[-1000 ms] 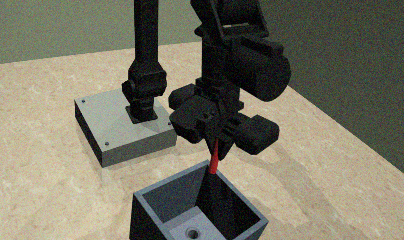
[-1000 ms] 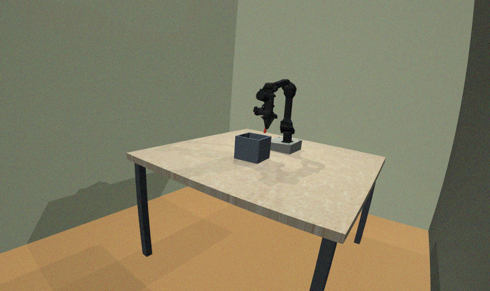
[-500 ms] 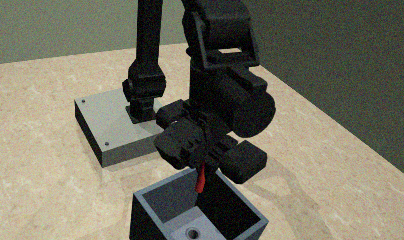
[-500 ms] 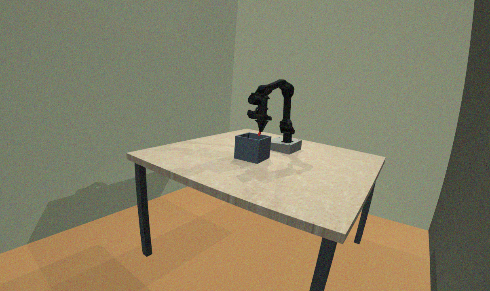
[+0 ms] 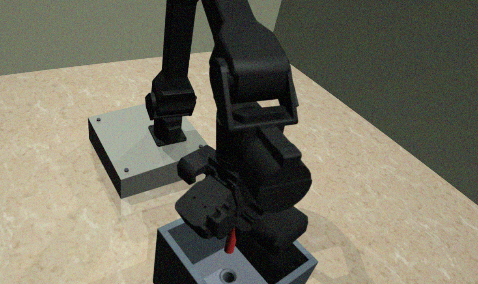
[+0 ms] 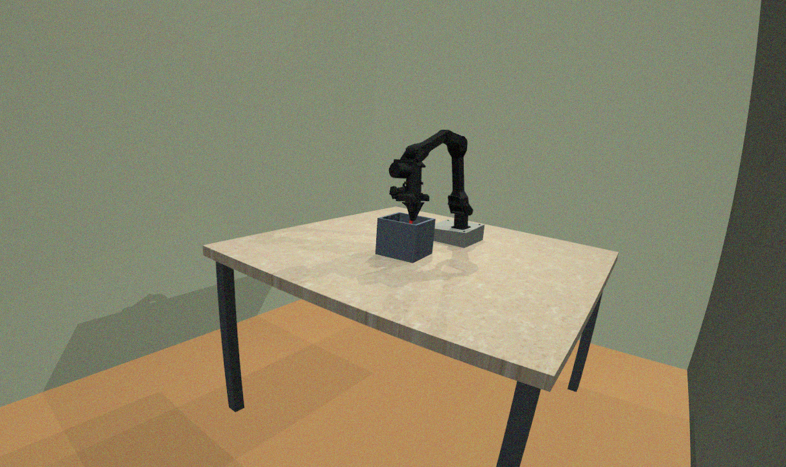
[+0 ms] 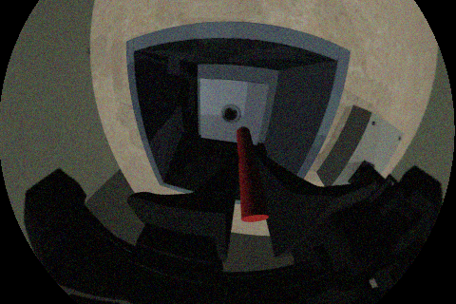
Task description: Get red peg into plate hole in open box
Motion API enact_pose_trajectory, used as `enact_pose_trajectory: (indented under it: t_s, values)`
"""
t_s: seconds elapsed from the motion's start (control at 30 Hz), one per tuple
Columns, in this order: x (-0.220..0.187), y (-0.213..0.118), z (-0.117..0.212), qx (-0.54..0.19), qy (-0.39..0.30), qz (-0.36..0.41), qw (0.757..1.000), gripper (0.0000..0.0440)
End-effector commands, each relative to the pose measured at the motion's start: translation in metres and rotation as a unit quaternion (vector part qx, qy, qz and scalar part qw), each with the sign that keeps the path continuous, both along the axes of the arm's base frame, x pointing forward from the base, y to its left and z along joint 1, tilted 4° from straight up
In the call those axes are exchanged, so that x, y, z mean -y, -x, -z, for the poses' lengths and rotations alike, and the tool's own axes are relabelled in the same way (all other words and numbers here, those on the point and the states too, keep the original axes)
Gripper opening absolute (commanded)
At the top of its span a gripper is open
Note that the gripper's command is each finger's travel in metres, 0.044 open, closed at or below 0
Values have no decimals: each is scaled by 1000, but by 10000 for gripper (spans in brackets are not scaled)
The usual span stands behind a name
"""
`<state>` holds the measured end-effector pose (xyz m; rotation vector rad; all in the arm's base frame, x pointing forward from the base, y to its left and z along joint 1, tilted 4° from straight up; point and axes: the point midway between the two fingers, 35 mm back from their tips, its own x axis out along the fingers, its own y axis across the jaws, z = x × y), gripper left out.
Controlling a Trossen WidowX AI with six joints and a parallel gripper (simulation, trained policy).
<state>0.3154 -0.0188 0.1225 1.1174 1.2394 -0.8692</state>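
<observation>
One red peg (image 5: 230, 241) (image 6: 410, 222) (image 7: 249, 176) juts down from the gripper (image 5: 236, 229) (image 6: 412, 218) (image 7: 245, 155), clamped tight, its tip (slightly tilted, I think) beside the hole (image 5: 228, 276) (image 7: 231, 113), not over it.

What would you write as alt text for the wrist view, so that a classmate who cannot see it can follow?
A gripper holds a red peg over an open blue-grey box, the peg not yet in the round hole of the pale plate at the bottom.
</observation>
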Motion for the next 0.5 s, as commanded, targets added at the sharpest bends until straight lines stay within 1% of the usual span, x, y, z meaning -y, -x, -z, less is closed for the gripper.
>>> enact_pose_trajectory:
  t_s: [0.0,0.47]
  values:
    - [0,-3,8,-3,-5,-7,1000,0]
    - [0,-20,39,-6,-11,-39,999,0]
